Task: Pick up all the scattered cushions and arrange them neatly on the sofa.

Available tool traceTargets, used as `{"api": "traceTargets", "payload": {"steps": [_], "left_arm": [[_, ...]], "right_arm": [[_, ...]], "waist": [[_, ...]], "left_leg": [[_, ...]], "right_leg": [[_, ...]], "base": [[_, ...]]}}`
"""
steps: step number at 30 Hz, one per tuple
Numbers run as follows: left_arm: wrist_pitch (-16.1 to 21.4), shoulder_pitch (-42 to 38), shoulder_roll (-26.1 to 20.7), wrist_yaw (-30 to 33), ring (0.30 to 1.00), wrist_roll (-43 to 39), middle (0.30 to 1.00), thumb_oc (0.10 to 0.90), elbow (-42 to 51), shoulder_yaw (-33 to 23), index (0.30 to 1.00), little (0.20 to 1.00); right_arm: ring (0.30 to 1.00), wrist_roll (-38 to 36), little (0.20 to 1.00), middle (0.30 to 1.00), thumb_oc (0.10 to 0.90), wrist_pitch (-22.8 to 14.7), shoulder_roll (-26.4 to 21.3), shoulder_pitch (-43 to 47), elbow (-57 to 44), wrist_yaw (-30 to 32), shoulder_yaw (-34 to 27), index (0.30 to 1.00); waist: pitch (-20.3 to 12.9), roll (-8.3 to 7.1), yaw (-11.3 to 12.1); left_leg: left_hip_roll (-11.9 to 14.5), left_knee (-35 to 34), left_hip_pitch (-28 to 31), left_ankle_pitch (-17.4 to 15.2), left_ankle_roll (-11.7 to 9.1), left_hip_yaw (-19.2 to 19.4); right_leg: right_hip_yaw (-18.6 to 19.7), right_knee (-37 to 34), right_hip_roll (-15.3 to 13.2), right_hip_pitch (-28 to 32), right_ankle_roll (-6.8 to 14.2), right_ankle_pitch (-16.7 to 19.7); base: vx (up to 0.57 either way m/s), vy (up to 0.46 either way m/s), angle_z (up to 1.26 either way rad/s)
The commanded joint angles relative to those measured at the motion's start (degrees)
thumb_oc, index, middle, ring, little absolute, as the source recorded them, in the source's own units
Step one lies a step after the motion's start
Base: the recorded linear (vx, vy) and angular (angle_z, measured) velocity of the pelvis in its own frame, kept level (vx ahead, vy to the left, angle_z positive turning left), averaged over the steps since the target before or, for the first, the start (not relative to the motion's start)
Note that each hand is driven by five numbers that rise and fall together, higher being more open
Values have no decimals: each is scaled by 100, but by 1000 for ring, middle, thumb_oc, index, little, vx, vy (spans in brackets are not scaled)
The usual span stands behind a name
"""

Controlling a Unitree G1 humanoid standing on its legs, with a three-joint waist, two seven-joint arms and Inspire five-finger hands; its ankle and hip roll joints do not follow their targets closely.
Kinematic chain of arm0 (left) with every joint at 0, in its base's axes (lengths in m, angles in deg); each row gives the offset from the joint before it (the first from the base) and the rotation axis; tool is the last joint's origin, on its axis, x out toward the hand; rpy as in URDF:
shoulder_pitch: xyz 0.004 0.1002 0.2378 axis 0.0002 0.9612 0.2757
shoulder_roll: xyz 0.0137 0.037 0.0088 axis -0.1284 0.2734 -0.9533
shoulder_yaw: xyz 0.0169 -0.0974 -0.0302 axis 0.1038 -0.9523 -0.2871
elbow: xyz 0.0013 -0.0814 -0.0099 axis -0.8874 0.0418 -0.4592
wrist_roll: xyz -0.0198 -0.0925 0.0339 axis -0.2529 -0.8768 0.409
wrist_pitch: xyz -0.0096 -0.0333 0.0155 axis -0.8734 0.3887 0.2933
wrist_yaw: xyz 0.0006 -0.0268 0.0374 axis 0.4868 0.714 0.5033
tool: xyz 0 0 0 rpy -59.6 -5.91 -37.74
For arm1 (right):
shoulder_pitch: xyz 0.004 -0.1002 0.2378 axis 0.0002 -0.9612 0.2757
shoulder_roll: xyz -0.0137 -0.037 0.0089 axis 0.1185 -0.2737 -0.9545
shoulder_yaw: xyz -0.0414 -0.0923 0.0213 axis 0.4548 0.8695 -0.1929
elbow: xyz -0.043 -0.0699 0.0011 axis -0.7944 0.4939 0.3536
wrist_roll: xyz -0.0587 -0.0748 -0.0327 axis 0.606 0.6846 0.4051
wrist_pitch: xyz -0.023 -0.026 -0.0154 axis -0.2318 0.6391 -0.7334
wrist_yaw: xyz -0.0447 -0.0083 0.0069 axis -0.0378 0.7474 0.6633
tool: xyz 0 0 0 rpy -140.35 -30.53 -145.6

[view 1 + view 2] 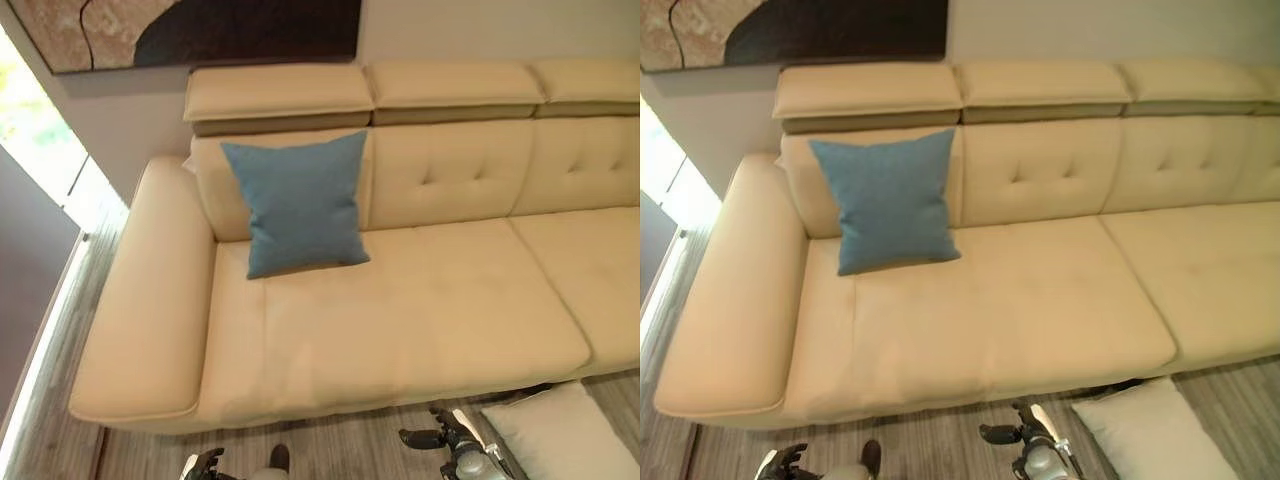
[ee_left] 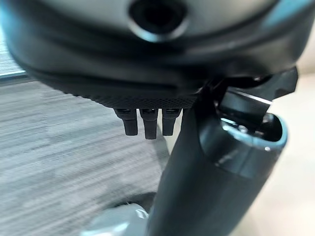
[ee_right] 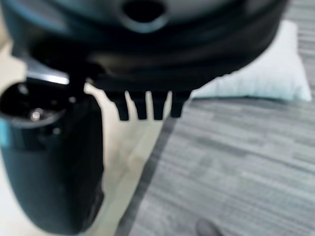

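Observation:
A blue cushion [image 1: 300, 203] leans upright against the backrest at the left end of the cream sofa [image 1: 430, 320]. A white cushion [image 1: 560, 435] lies on the floor in front of the sofa, at the lower right, and appears again past my right hand's fingers [image 3: 147, 105] as the white cushion [image 3: 261, 73]. My right hand [image 1: 445, 437] hovers low over the floor just left of that cushion, open and empty. At the bottom edge, below the sofa's left seat, my left hand [image 1: 205, 464] is also open with nothing in it.
Grey wood-plank floor [image 1: 340, 450] runs along the sofa's front. The wide armrest [image 1: 140, 310] closes the sofa's left end, with a bright window strip [image 1: 40, 330] beyond it. A dark painting [image 1: 200, 30] hangs above the headrests.

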Motion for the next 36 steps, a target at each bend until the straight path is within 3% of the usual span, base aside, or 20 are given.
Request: {"api": "traceTargets", "payload": {"steps": [1, 4, 8, 9, 10, 11, 13, 18, 19, 20, 21, 22, 23, 24, 25, 29, 30, 36], "left_arm": [[93, -449, 46, 87, 900, 79, 900, 800, 7, -49, 900, 900], [88, -593, 151, 63, 900, 19, 900, 800, 132, 86, 900, 900], [78, -686, 264, 72, 900, 23, 900, 800, 69, 219, 900, 900], [78, -688, 264, 72, 900, 23, 900, 800, 68, 219, 900, 900], [87, -749, 294, 83, 900, 30, 900, 800, 29, 258, 900, 900], [98, -789, 306, 103, 900, 14, 900, 800, 34, 293, 900, 900], [104, -805, 331, 66, 900, 30, 900, 800, -14, 332, 900, 900], [96, -835, 173, 58, 900, 198, 900, 800, 10, 366, 900, 900], [94, -835, 116, 66, 900, 255, 900, 800, -3, 381, 900, 900], [88, -813, 64, 60, 900, 321, 900, 800, -25, 372, 900, 900], [88, -813, 64, 60, 900, 321, 900, 800, -25, 372, 900, 900], [52, -740, 30, 34, 900, 378, 900, 800, -48, 313, 900, 900], [52, -738, 30, 34, 900, 379, 900, 800, -47, 313, 900, 900], [21, -637, 12, 21, 900, 395, 900, 800, -84, 207, 900, 900], [8, -600, 1, 17, 900, 407, 900, 800, -95, 167, 900, 900], [19, -502, -1, 34, 900, 418, 900, 800, -126, 140, 900, 900], [17, -484, 24, 37, 900, 435, 900, 800, -123, 139, 900, 900], [14, -608, 164, 51, 900, 465, 900, 800, -93, 336, 900, 900]], "right_arm": [[900, -165, 900, 900, 800, -104, -286, 181, -238, 167, -53, 900], [900, -241, 900, 900, 800, -63, -313, 152, -146, 232, -112, 900], [900, -250, 900, 900, 800, -24, -314, 117, 55, 297, -150, 900], [900, -250, 900, 900, 800, -24, -314, 119, 55, 296, -151, 900], [900, -265, 900, 900, 800, -7, -314, 104, 145, 315, -172, 900], [900, -267, 900, 900, 800, 15, -322, 108, 182, 324, -177, 900], [900, -258, 900, 900, 800, 54, -318, 42, 264, 301, -217, 900], [900, -253, 900, 900, 800, 130, -249, -8, 252, 294, -248, 900], [900, -219, 900, 900, 800, 137, -243, -1, 243, 281, -223, 900], [900, -151, 900, 900, 800, 109, -242, -9, 248, 288, -171, 900], [900, -151, 900, 900, 800, 109, -242, -9, 248, 288, -172, 900], [900, -73, 900, 900, 800, 91, -262, -56, 293, 281, -163, 900], [900, -72, 900, 900, 800, 91, -262, -58, 292, 281, -163, 900], [900, -15, 900, 900, 800, 93, -276, -107, 350, 283, -168, 900], [900, 4, 900, 900, 800, 100, -287, -117, 361, 277, -160, 900], [900, 17, 900, 900, 800, 98, -287, -156, 332, 279, -144, 900], [900, 6, 900, 900, 800, 105, -295, -134, 303, 274, -109, 900], [900, -74, 900, 900, 800, 91, -405, -134, 231, 387, -142, 900]], "waist": [[208, -64, -57], [328, -19, -168], [385, -8, -130], [369, -10, -138], [347, -1, -119], [357, 5, -109], [281, 82, -144], [293, 133, -310], [338, 142, -266], [391, 176, -194], [394, 176, -194], [396, 218, -96], [405, 217, -94], [388, 223, 40], [367, 227, 94], [358, 141, 273], [294, 99, 270], [401, 85, 103]], "left_leg": [[-718, 252, -294, -592, 245, -153], [-724, 323, -353, -523, 158, -312], [-992, 289, -277, -604, 110, -1303], [-995, 278, -294, -587, 109, -1310], [-1164, 342, -275, -639, 109, -1792], [-1296, 438, -334, -636, 101, -2024], [-1335, 105, -177, -623, 180, -2253], [-1172, -369, -16, -360, 298, -1920], [-1094, -419, -7, -321, 315, -1726], [-968, -464, -1, -296, 316, -1454], [-968, -465, 3, -296, 316, -1454], [-821, -486, 13, -292, 304, -1140], [-821, -489, 26, -293, 304, -1138], [-680, -488, 45, -301, 319, -833], [-613, -481, 31, -297, 330, -707], [-546, -479, 66, -327, 322, -349], [-515, -451, 37, -343, 292, -260], [-537, -59, -111, -476, 171, -498]], "right_leg": [[169, -153, 66, -45, 36, 116], [234, -395, 159, -43, -21, 267], [573, -496, 224, -148, -12, 475], [566, -499, 221, -166, -10, 483], [812, -518, 226, -245, 34, 575], [941, -495, 225, -301, 60, 608], [1157, -478, 296, -398, 83, 617], [1330, 52, 354, -1031, 269, 745], [1132, 194, 322, -1176, 296, 767], [425, 291, 152, -1174, 267, 653], [426, 291, 152, -1171, 267, 653], [-357, 383, -29, -1001, 122, 433], [-355, 389, -30, -992, 122, 426], [-839, 525, -161, -805, 57, 307], [-990, 589, -217, -715, 59, 283], [-1035, 346, -263, -356, 115, 294], [-850, 75, -177, -332, 132, 327], [-536, -278, 66, -315, 4, 395]], "base": [[-140, -99, -10], [-151, -56, -3], [-102, 19, -36], [-70, 84, -66], [-64, 119, -68], [-84, 180, -73], [-25, 170, -90], [-72, 161, -92], [-173, 92, -115], [-132, 48, -95], [-150, 34, -163], [-72, 10, -154], [-171, -36, -145], [-145, -89, -60], [-145, -88, -62], [-74, -134, -112], [-22, -172, -54], [-28, -156, -28]]}}
